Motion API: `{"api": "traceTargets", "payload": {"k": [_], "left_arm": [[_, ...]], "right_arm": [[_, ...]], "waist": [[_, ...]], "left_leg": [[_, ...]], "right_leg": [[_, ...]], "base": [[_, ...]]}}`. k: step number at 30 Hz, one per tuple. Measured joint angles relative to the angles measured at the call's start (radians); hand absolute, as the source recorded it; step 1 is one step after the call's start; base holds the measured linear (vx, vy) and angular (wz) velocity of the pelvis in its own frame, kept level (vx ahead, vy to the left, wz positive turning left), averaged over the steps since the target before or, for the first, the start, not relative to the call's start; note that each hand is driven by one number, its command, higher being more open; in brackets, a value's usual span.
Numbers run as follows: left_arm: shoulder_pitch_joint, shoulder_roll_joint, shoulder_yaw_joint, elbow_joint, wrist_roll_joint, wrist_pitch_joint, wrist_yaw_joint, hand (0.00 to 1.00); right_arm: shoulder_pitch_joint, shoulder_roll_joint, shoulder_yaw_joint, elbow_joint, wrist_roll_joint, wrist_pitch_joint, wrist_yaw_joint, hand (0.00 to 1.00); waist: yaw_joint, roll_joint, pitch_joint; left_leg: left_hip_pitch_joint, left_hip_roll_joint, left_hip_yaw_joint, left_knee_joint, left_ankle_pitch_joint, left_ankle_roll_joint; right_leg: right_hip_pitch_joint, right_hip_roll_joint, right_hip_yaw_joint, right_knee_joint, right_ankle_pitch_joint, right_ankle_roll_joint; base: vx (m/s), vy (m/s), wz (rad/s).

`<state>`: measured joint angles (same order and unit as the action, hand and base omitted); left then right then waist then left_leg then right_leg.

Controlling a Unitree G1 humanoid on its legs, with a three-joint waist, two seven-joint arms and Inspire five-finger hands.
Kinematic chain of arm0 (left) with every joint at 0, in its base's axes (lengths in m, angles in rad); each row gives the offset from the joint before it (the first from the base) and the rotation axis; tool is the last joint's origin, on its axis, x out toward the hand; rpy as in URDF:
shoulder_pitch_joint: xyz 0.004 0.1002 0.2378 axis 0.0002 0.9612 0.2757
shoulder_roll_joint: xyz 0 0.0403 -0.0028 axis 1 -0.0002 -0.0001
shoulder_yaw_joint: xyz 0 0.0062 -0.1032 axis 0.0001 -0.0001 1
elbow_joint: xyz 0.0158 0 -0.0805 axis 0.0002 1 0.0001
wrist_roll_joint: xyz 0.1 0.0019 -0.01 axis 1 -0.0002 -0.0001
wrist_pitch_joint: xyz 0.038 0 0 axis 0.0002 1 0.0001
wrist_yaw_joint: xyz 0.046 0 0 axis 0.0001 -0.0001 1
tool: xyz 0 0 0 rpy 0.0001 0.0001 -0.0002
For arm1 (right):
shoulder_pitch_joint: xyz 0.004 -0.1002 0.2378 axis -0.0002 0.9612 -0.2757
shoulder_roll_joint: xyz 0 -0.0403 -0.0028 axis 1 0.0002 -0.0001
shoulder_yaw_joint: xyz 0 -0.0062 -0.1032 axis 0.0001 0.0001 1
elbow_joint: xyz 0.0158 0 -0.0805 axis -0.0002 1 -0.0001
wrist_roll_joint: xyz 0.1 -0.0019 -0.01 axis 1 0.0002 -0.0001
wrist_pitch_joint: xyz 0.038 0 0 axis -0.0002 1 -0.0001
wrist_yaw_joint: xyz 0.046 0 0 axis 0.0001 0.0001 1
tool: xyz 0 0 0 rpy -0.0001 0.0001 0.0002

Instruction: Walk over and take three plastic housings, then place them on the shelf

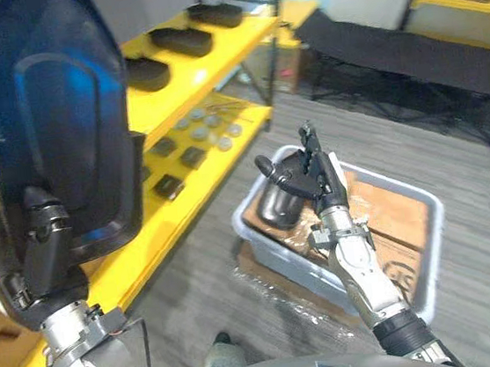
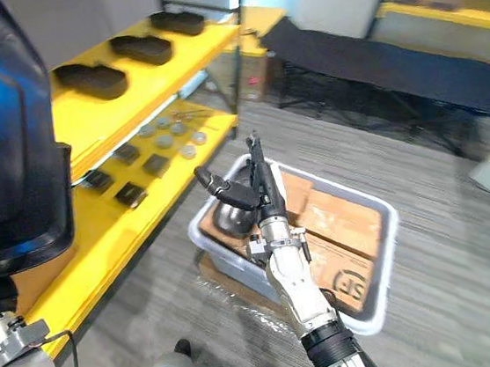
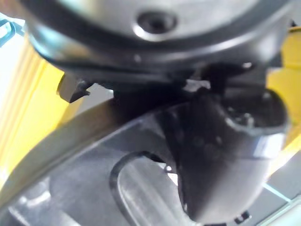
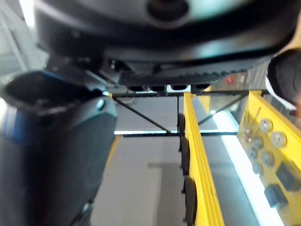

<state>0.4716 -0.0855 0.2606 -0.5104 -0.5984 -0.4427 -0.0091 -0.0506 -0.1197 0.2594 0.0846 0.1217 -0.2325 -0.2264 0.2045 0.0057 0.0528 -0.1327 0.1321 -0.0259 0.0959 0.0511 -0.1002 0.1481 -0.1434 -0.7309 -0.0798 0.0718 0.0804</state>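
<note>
Left hand (image 1: 36, 252): in the left eye view it was raised at the near left, beside the shelf's front edge, fingers curled tight round the held housing's lower end.
Held housing (image 1: 57, 125): large, dark and glossy, it stood upright in the left hand.
Shelf (image 1: 250, 32): yellow, with two boards, it ran along the left.
Shelf housings (image 1: 182, 40): three dark ones lay in a row along the upper board.
Small parts (image 1: 208, 130): round discs and black squares lay spread over the lower board.
Bin (image 1: 429, 207): a grey tub, it sat on the floor near the shelf's front edge.
Bin housing (image 1: 276, 206): dark, it lay in the bin's corner nearest the shelf, beside cardboard (image 1: 390, 211).
Right hand (image 2: 259, 191): in the right eye view it hung over that same corner of the bin, fingers straight, thumb spread apart, holding nothing.
Thumb (image 3: 221, 155): in the left wrist view it pressed against the held housing's grey curved wall.
Right wrist view: the right thumb rose at one side, and the shelf's yellow front edge and small parts lay past the right hand's dark bulk.
</note>
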Motion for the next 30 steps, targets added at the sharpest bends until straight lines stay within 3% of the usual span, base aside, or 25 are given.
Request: {"api": "traceTargets", "payload": {"k": [2, 6, 9, 13, 19, 22, 23, 30], "left_arm": [[0.030, -0.008, 0.001, -0.002, -0.037, -0.024, -0.035, 0.00], [0.046, -0.012, 0.011, -0.006, -0.029, -0.055, -0.036, 0.00], [0.037, 0.008, -0.015, -0.006, -0.020, -0.047, -0.049, 0.00], [-0.041, 0.067, -0.062, -0.002, -0.017, -0.007, -0.094, 0.00], [-0.021, 0.059, -0.090, -0.002, -0.010, -0.008, -0.093, 0.00], [0.013, 0.048, -0.111, -0.002, -0.013, -0.007, -0.093, 0.00], [0.015, 0.047, -0.126, -0.001, -0.019, -0.007, -0.095, 0.00], [0.042, 0.045, -0.118, 0.004, -0.023, -0.007, -0.105, 0.00]], "right_arm": [[0.000, -0.009, 0.004, 0.013, -0.052, 0.000, 0.015, 1.00], [0.001, -0.006, 0.023, 0.016, -0.065, -0.003, 0.070, 1.00], [0.021, -0.003, -0.007, 0.004, -0.061, -0.022, 0.082, 1.00], [0.117, -0.002, -0.078, -0.057, -0.056, -0.045, 0.068, 1.00], [0.111, -0.002, -0.076, -0.057, -0.057, -0.048, 0.107, 1.00], [0.100, -0.003, -0.046, -0.058, -0.057, -0.048, 0.117, 1.00], [0.100, -0.002, -0.040, -0.062, -0.053, -0.048, 0.132, 1.00], [0.092, -0.006, -0.059, -0.080, -0.016, -0.094, 0.159, 1.00]], "waist": [[0.035, 0.027, 0.013], [0.031, 0.026, 0.020], [-0.003, 0.021, 0.032], [-0.072, 0.000, 0.041], [-0.041, 0.052, 0.088], [-0.044, 0.050, 0.102], [-0.044, 0.040, 0.114], [-0.042, 0.025, 0.129]], "left_leg": [[0.006, -0.002, -0.004, -0.013, 0.005, 0.005], [0.009, -0.005, 0.024, -0.019, 0.002, 0.001], [0.005, -0.023, 0.011, -0.033, 0.006, 0.011], [0.004, -0.092, -0.114, -0.083, 0.059, 0.033], [-0.001, -0.075, -0.151, -0.069, 0.098, 0.013], [-0.001, -0.061, -0.143, -0.057, 0.096, 0.015], [-0.011, -0.045, -0.100, -0.038, 0.082, 0.034], [-0.055, -0.044, -0.030, 0.044, 0.055, 0.040]], "right_leg": [[0.013, 0.000, -0.024, 0.000, -0.021, 0.007], [0.008, -0.013, -0.009, 0.009, -0.020, 0.010], [-0.028, -0.055, 0.019, 0.133, -0.071, 0.034], [-0.060, -0.082, 0.247, 0.282, -0.204, 0.053], [-0.055, -0.058, 0.214, 0.338, -0.247, 0.024], [-0.044, -0.047, 0.197, 0.358, -0.267, 0.011], [-0.037, -0.044, 0.177, 0.371, -0.290, 0.000], [-0.024, -0.066, 0.158, 0.393, -0.323, 0.020]], "base": [[-0.10, 0.074, 0.58], [-0.02, 0.066, -0.04], [0.01, 0.092, 0.20], [0.05, 0.030, 0.92], [-0.04, -0.076, 0.27], [-0.10, -0.089, 0.23], [-0.14, -0.079, 0.32], [-0.04, 0.012, 0.24]]}}
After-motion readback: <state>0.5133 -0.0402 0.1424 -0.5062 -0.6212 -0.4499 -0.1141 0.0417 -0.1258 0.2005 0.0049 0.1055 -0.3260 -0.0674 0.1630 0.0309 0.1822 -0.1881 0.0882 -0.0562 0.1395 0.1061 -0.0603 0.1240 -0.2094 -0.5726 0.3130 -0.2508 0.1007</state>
